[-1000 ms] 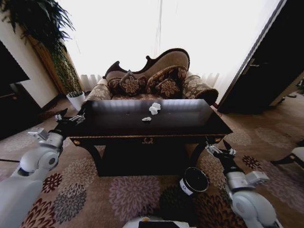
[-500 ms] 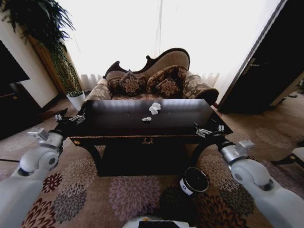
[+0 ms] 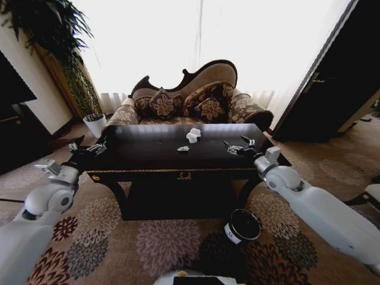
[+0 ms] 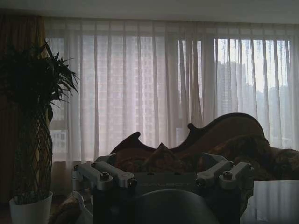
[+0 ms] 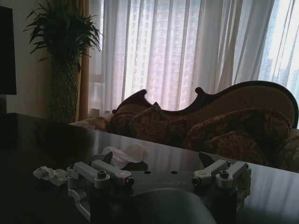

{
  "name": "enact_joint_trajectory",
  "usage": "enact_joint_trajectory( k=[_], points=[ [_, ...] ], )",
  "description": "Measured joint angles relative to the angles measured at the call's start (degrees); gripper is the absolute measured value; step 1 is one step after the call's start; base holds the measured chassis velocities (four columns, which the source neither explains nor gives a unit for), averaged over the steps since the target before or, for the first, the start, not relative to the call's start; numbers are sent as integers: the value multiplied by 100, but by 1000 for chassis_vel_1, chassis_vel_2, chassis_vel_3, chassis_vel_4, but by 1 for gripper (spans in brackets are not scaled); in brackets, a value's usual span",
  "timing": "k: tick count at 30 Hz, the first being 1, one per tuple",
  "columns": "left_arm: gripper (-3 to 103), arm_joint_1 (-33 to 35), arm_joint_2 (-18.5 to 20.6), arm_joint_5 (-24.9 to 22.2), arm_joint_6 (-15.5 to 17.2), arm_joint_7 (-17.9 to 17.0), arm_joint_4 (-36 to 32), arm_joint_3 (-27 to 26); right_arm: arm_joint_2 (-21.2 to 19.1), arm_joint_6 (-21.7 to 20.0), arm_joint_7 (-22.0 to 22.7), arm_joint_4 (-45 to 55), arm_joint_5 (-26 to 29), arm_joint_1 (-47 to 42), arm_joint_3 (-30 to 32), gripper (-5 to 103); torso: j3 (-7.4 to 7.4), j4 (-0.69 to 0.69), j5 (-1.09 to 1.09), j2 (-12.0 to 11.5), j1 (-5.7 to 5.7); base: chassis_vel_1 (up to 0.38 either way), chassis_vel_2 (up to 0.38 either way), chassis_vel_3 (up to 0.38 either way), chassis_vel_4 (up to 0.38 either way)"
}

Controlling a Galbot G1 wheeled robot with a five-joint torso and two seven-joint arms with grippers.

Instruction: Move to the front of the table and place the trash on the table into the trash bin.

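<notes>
The right gripper [image 3: 238, 145] is positioned over the right part of the table [image 3: 148, 155], its jaws spread apart and holding nothing. Ahead of the jaws, toward the table's middle, lies the trash: a white crumpled paper wad [image 3: 193, 135] and, nearer the front edge, a small grey crumpled scrap [image 3: 183, 149]. Both are apart from the fingertips. In the right wrist view the paper wad [image 5: 124, 154] sits just beyond the jaw linkage and rests on the dark tabletop; the scrap [image 5: 49, 173] lies off to one side of the jaws.

The left gripper [image 3: 87, 145] hangs at the table's left end, beside the corner, jaws apart and empty. In the left wrist view its fingertips are cut off by the gripper body, and only a corner of the tabletop [image 4: 273, 200] is visible.

The trash bin [image 3: 242, 226] stands on the patterned carpet [image 3: 119, 237] below the right arm, in front of the table's right leg, well apart from both sets of jaws. It carries a white label with dark marks that are too small to read. Faint lettering on the right gripper body is illegible in the wrist view.

Behind the table stand a sofa [image 3: 196, 98] and a white plant pot [image 3: 95, 124].
</notes>
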Motion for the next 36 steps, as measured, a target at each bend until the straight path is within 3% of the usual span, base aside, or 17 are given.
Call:
enact_joint_trajectory(
  k=[2,4,6,8,14,19,36],
  points=[
    [100,0,0,0,0,-5,0,0,53,-10,8,-89,30,169,-248,100,0,0,-7,0,0,0,0,0,0],
    [100,0,0,0,0,-5,1,0,140,-30,11,-222,69,394,-567,100,1,-1,1,0,0,0,0,0,0],
    [100,0,0,0,0,0,1,0,358,-61,17,-502,131,931,-1136,100,0,-2,-2,0,0,0,0,0,0],
    [100,0,0,0,0,-2,1,0,421,-73,20,-575,160,1077,-1264,100,0,-2,-1,0,0,0,0,0,0],
    [100,0,0,0,0,-3,1,0,956,-85,10,-1337,310,2408,-2506,100,0,1,-1,0,0,0,0,0,0],
    [100,0,0,0,0,-1,0,0,1284,-41,-73,-1832,409,2939,-3069,100,0,-1,0,1,0,0,0,0,0],
    [100,0,0,0,0,-1,0,0,2066,134,-334,-3295,310,3245,-3510,100,0,-1,-1,1,-1,0,0,0,0]
  ],
)
